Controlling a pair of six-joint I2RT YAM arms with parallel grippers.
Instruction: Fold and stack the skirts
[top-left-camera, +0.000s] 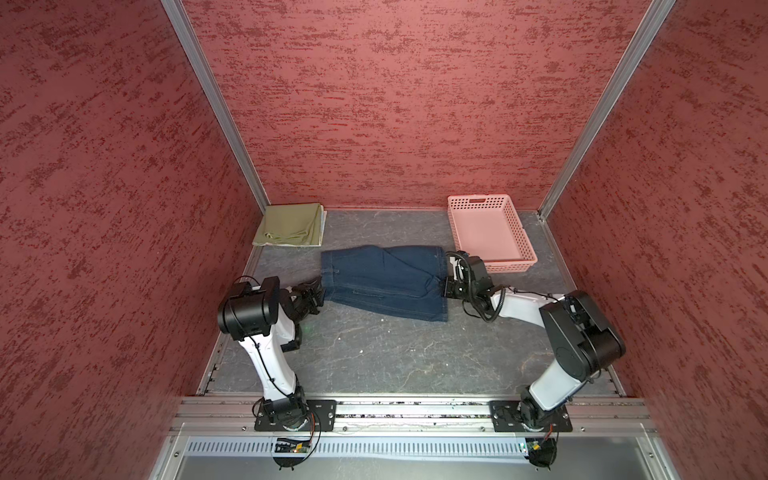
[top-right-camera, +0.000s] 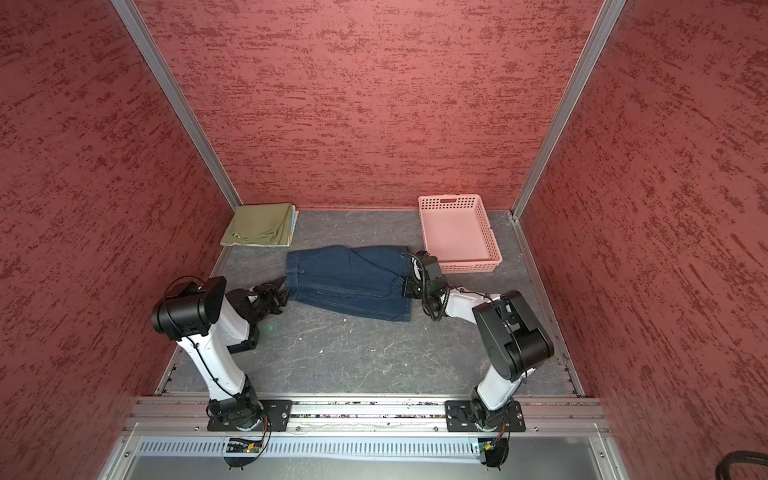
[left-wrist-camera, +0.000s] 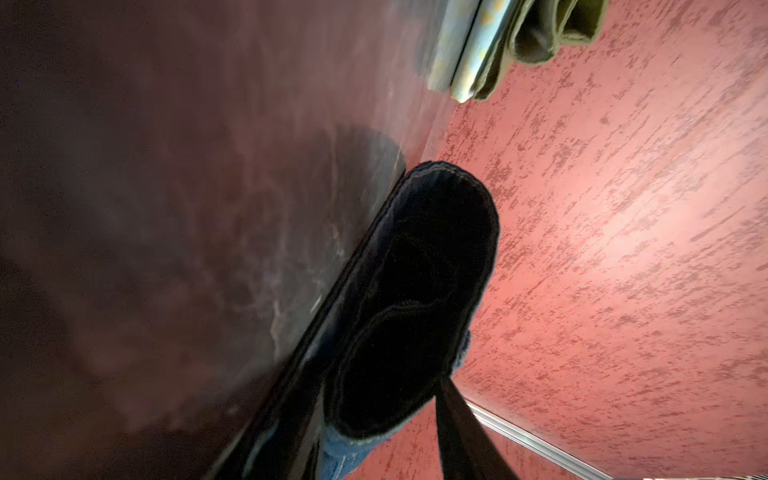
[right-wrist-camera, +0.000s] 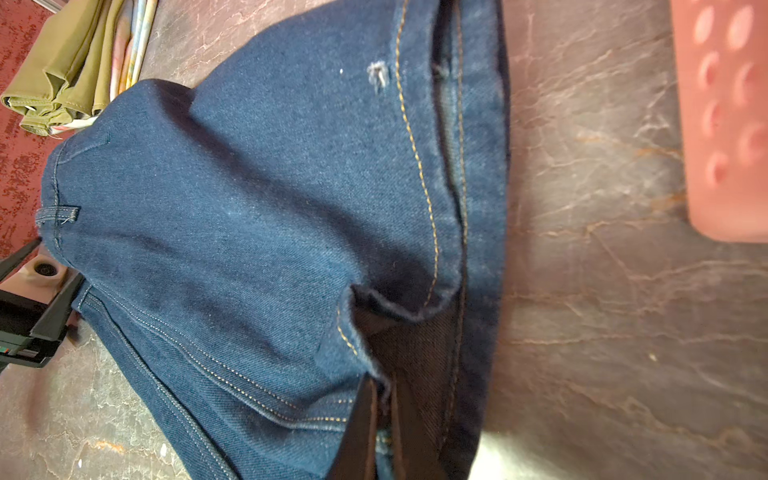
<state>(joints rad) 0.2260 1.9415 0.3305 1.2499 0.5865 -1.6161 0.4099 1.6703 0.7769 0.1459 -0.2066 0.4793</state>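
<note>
The denim skirt (top-left-camera: 382, 282) (top-right-camera: 349, 282) lies across the middle of the table (top-left-camera: 395, 353), a little toward 12 o'clock in both top views. Its waist is at 9 o'clock and its hem at 3 o'clock. The top layer is rumpled, with a diagonal crease through the cloth, and the 6 o'clock edge sits flat on the table.

The right gripper (top-left-camera: 445, 286) (top-right-camera: 405, 286) is at the 3 o'clock end, jaws together and clamped on the hem. In the right wrist view its two dark fingers (right-wrist-camera: 359, 419) pinch the top layer of the skirt (right-wrist-camera: 270, 208), which stands up off the layer below and shows the dark inside.

The left gripper (top-left-camera: 316, 293) (top-right-camera: 282, 291) is at the 9 o'clock end, at the waist corner nearest 6 o'clock. Its jaws stand partly apart. The left wrist view shows the waist (left-wrist-camera: 436, 178) gaping as an oval, with one finger along the table side and one by the raised waistband. Whether they pinch the cloth I cannot tell.

The olive skirt (top-left-camera: 291, 226) (top-right-camera: 259, 224) (right-wrist-camera: 62, 62) lies folded in the 10 o'clock corner, apart from the denim. It sits on the floral skirt (right-wrist-camera: 133, 50) (left-wrist-camera: 469, 62), of which only thin edges show along its 3 o'clock side.

The basket (top-left-camera: 486, 237) (top-right-camera: 453, 232) stands at 2 o'clock, its 6 o'clock rim just beside the right arm's wrist.
</note>
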